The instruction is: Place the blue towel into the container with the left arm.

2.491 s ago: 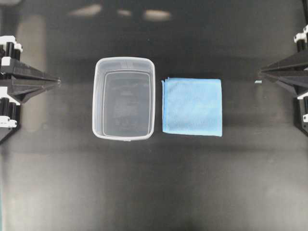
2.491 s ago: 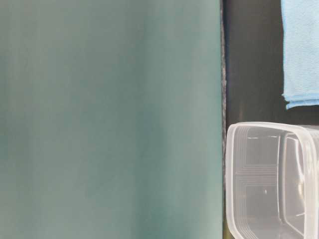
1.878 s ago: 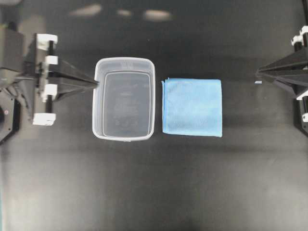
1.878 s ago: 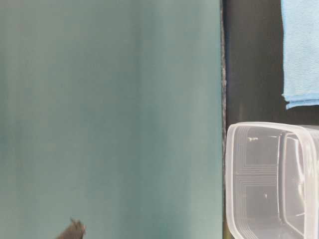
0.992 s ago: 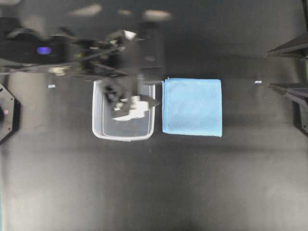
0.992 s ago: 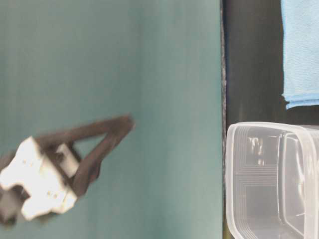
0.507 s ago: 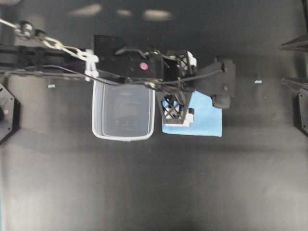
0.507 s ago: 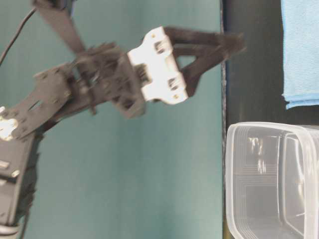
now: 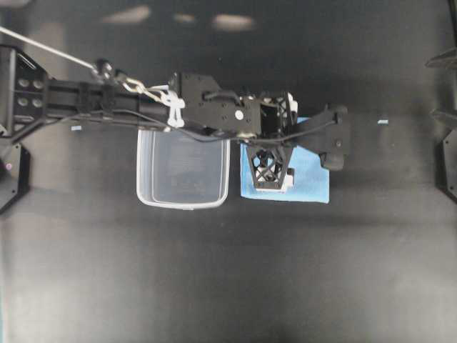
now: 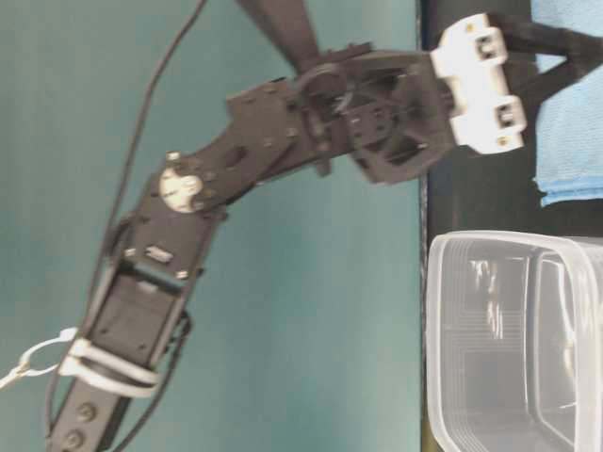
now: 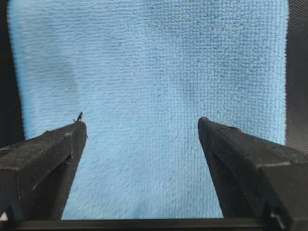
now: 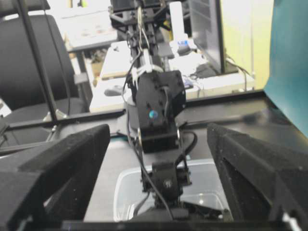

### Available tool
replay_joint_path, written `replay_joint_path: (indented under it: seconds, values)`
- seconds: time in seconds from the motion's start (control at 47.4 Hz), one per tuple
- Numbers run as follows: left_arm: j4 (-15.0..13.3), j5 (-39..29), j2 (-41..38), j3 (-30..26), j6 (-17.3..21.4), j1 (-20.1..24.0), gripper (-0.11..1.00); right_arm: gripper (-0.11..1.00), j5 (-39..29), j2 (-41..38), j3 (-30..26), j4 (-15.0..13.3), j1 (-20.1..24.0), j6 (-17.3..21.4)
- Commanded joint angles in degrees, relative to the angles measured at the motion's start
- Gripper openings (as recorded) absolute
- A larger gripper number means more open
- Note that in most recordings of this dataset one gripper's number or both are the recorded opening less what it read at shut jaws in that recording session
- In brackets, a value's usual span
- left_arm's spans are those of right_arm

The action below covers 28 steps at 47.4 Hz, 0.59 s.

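The blue towel [image 9: 308, 179] lies flat on the black table, just right of the clear container [image 9: 183, 171], which is empty. My left arm reaches from the left across the container's far rim. My left gripper [image 9: 275, 153] points down over the towel's left half, with one lattice finger [image 9: 270, 168] showing. In the left wrist view the towel [image 11: 149, 72] fills the frame and the left gripper [image 11: 140, 122] is open, its jaws wide apart and close above the cloth, holding nothing. My right gripper [image 9: 430, 88] is open at the right edge, far from the towel.
The table-level view shows the container [image 10: 513, 339], the towel's corner [image 10: 570, 141] and the left gripper [image 10: 575, 56] above the cloth. The right wrist view looks across its open right gripper [image 12: 159, 130] at the left arm [image 12: 159, 108] and the container [image 12: 207, 185].
The left arm has swung out from the left edge, over the container, to the towel. In the last half second its gripper dropped closer to the cloth. The right gripper's jaws have spread.
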<state>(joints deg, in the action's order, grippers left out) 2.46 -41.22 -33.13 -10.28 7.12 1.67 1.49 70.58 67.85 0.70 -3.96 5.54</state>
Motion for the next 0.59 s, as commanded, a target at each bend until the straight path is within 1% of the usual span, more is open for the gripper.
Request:
replay_joint_path:
  seconds: [0.0,0.253,0.359,0.401,0.443,0.57]
  values:
    - [0.09,0.53,-0.79,-0.26,-0.18,-0.26,0.9,0.79,0.18,-0.44,-0.88,0.18,-0.18,0.0]
    - [0.18,0.0,-1.76,0.35,-0.53,-0.62,0.89,0.79,-0.53,-0.44,-0.7,0.18,-0.18,0.0]
    - [0.18,0.0,-1.58,0.79,-0.62,-0.79,0.84,0.79,-0.88,-0.44,-0.62,0.18,-0.18,0.0]
    - [0.18,-0.09,-1.58,1.05,-0.7,-0.88,0.79,0.79,-0.88,-0.35,-0.62,0.18,-0.18,0.0]
    - [0.09,-0.26,-1.49,1.14,-0.62,-1.14,0.72,0.79,-0.88,-0.35,-0.62,0.18,-0.18,0.0]
    - [0.18,-1.85,-1.41,1.05,-0.09,-1.85,0.39,0.79,-1.41,-0.35,-0.44,0.18,-0.18,0.0]
